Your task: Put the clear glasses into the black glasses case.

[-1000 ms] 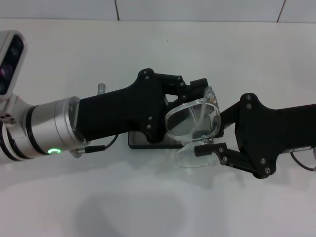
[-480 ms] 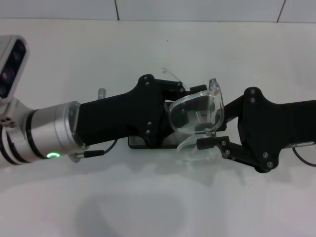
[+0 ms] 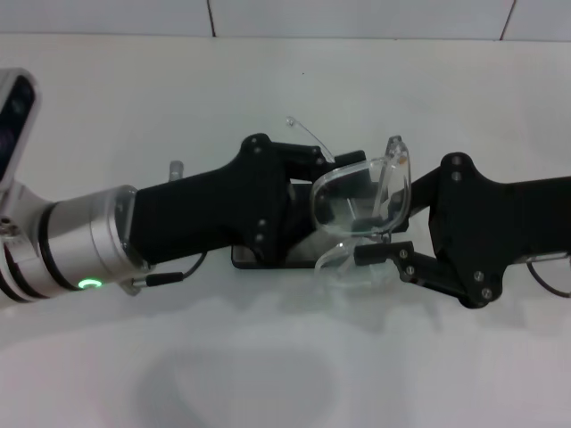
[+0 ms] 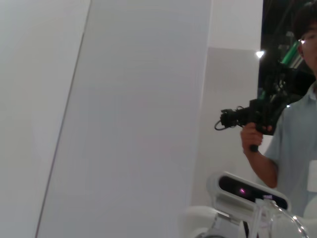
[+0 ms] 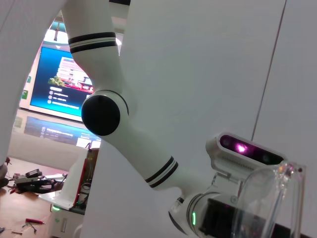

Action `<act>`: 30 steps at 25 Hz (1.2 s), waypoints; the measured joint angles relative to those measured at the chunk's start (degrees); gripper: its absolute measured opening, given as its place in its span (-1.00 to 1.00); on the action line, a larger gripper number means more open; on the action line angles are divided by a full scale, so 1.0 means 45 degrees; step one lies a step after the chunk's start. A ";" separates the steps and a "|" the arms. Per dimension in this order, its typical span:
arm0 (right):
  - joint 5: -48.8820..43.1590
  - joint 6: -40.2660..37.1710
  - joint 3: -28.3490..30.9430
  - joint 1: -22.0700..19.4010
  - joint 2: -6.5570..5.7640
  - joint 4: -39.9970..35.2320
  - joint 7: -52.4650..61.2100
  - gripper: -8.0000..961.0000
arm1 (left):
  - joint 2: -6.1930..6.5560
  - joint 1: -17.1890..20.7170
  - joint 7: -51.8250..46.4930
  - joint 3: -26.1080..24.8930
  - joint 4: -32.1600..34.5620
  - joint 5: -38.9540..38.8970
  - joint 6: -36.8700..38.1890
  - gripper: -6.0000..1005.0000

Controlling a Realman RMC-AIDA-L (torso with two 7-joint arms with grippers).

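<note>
The clear glasses (image 3: 361, 201) hang tilted above the table in the head view, one temple (image 3: 303, 132) sticking up over the left gripper. My right gripper (image 3: 364, 239) comes in from the right and is shut on the middle of the glasses. My left gripper (image 3: 343, 174) comes in from the left, right against the lens's far side. The black glasses case (image 3: 254, 259) lies on the table under the left gripper, and only its near edge shows. Part of the clear glasses also shows in the left wrist view (image 4: 277, 218) and in the right wrist view (image 5: 267, 198).
The white table (image 3: 268, 357) runs to a tiled wall (image 3: 357, 18) at the back. A person (image 4: 292, 129) holding a black device stands off to the side in the left wrist view. The robot's left wrist camera (image 5: 247, 148) shows in the right wrist view.
The glasses have turned and risen slightly with the right gripper, and one temple has swung up above the left gripper. The left arm has drawn back a little to the left.
</note>
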 joint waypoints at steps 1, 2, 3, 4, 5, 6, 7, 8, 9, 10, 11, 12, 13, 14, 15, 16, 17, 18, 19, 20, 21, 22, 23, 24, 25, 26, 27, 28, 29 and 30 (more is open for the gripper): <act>0.0000 -0.0030 -0.0028 -0.0020 -0.0001 -0.0001 0.0000 -0.76 | 0.0020 0.0039 0.0098 -0.0119 0.0011 -0.0030 -0.0010 -0.88; 0.0000 -0.0059 -0.0031 -0.0042 -0.0001 -0.0001 0.0000 -0.76 | 0.0051 0.0090 0.0183 -0.0320 0.0013 -0.0042 -0.0030 -0.88; -0.0001 -0.0097 -0.0030 -0.0058 -0.0004 -0.0001 0.0000 -0.76 | 0.0109 0.0154 0.0246 -0.0647 0.0006 -0.0046 -0.0054 -0.88; -0.0001 -0.0159 -0.0013 -0.0084 -0.0004 0.0000 0.0000 -0.76 | 0.0138 0.0278 0.0261 -0.1085 0.0002 -0.0029 -0.0048 -0.88; 0.0014 -0.0226 0.0012 -0.0108 -0.0010 -0.0002 0.0000 -0.76 | 0.0173 0.0454 0.0254 -0.1602 0.0017 -0.0014 -0.0025 -0.88; 0.0073 -0.0324 0.0035 -0.0144 -0.0023 -0.0010 0.0000 -0.76 | 0.0181 0.0624 0.0221 -0.1998 0.0053 -0.0019 0.0002 -0.88; 0.0168 -0.0387 0.0050 -0.0185 -0.0032 -0.0013 0.0000 -0.76 | 0.0184 0.0847 0.0202 -0.2477 0.0138 -0.0031 0.0031 -0.88; 0.0264 -0.0448 0.0068 -0.0224 -0.0041 -0.0018 0.0000 -0.76 | 0.0185 0.1032 0.0198 -0.2806 0.0188 -0.0034 0.0040 -0.88; 0.0347 -0.0487 0.0086 -0.0276 -0.0046 -0.0026 0.0000 -0.76 | 0.0185 0.1159 0.0196 -0.3063 0.0236 -0.0035 0.0041 -0.88; 0.0469 -0.0558 0.0104 -0.0329 -0.0049 -0.0054 -0.0003 -0.76 | 0.0188 0.1289 0.0195 -0.3321 0.0262 -0.0035 0.0040 -0.88; 0.0625 -0.0681 0.0119 -0.0389 -0.0049 -0.0083 -0.0026 -0.75 | 0.0187 0.1400 0.0194 -0.3553 0.0260 -0.0024 0.0035 -0.88; 0.0806 -0.0862 0.0128 -0.0403 -0.0053 -0.0088 -0.0048 -0.75 | 0.0190 0.1464 0.0191 -0.3678 0.0233 -0.0018 0.0008 -0.88; 0.1077 -0.1165 0.0143 -0.0394 -0.0059 -0.0085 -0.0071 -0.75 | 0.0190 0.1512 0.0185 -0.3790 0.0156 0.0000 -0.0089 -0.88; 0.1288 -0.1389 0.0157 -0.0360 -0.0062 -0.0069 -0.0091 -0.75 | 0.0188 0.1511 0.0182 -0.3788 0.0132 0.0022 -0.0147 -0.88; 0.1718 -0.1856 0.0179 -0.0287 -0.0065 -0.0042 -0.0096 -0.75 | 0.0175 0.1492 0.0179 -0.3790 0.0107 0.0093 -0.0272 -0.88; 0.1961 -0.2158 0.0179 -0.0224 -0.0059 -0.0034 -0.0096 -0.75 | 0.0159 0.1458 0.0178 -0.3784 0.0103 0.0156 -0.0337 -0.88; 0.2130 -0.2364 0.0162 -0.0161 -0.0048 -0.0031 -0.0096 -0.75 | 0.0131 0.1397 0.0178 -0.3756 0.0096 0.0261 -0.0430 -0.88; 0.2331 -0.2652 0.0072 -0.0029 -0.0022 -0.0024 -0.0096 -0.75 | 0.0111 0.1327 0.0176 -0.3724 0.0072 0.0331 -0.0490 -0.88; 0.2486 -0.2871 -0.0038 0.0108 -0.0001 -0.0020 -0.0096 -0.75 | 0.0093 0.1212 0.0176 -0.3665 0.0019 0.0377 -0.0535 -0.88; 0.2617 -0.2990 -0.0206 0.0226 0.0014 -0.0012 -0.0090 -0.75 | 0.0088 0.1110 0.0174 -0.3582 -0.0067 0.0397 -0.0549 -0.88; 0.2823 -0.3086 -0.0442 0.0340 0.0018 -0.0008 -0.0078 -0.75 | 0.0082 0.0958 0.0174 -0.3454 -0.0192 0.0408 -0.0556 -0.88; 0.2999 -0.3121 -0.0659 0.0430 0.0017 -0.0004 -0.0069 -0.75 | 0.0076 0.0831 0.0173 -0.3320 -0.0325 0.0414 -0.0556 -0.88; 0.3151 -0.3132 -0.0904 0.0521 0.0016 0.0042 -0.0068 -0.75 | 0.0075 0.0728 0.0182 -0.3224 -0.0427 0.0414 -0.0556 -0.88; 0.3272 -0.3130 -0.1132 0.0629 0.0017 0.0110 -0.0069 -0.75 | 0.0074 0.0595 0.0215 -0.3108 -0.0578 0.0416 -0.0561 -0.88; 0.3366 -0.3118 -0.1339 0.0751 0.0022 0.0204 -0.0079 -0.75 | 0.0073 0.0488 0.0245 -0.3053 -0.0702 0.0419 -0.0570 -0.88; 0.3440 -0.3088 -0.1517 0.0861 0.0027 0.0330 -0.0090 -0.75 | 0.0070 0.0387 0.0276 -0.3015 -0.0802 0.0427 -0.0579 -0.88; 0.3512 -0.3023 -0.1688 0.0986 0.0035 0.0456 -0.0100 -0.75 | 0.0067 0.0322 0.0286 -0.3007 -0.0855 0.0427 -0.0581 -0.88; 0.3604 -0.2920 -0.1862 0.1133 0.0036 0.0658 -0.0120 -0.75 | 0.0056 0.0246 0.0292 -0.2957 -0.0900 0.0429 -0.0581 -0.88; 0.3643 -0.2817 -0.1972 0.1285 0.0039 0.0908 -0.0148 -0.75 | 0.0050 0.0211 0.0292 -0.2919 -0.0908 0.0424 -0.0579 -0.88; 0.3657 -0.2750 -0.2024 0.1389 0.0039 0.1083 -0.0172 -0.74 | 0.0043 0.0184 0.0286 -0.2825 -0.0911 0.0405 -0.0563 -0.88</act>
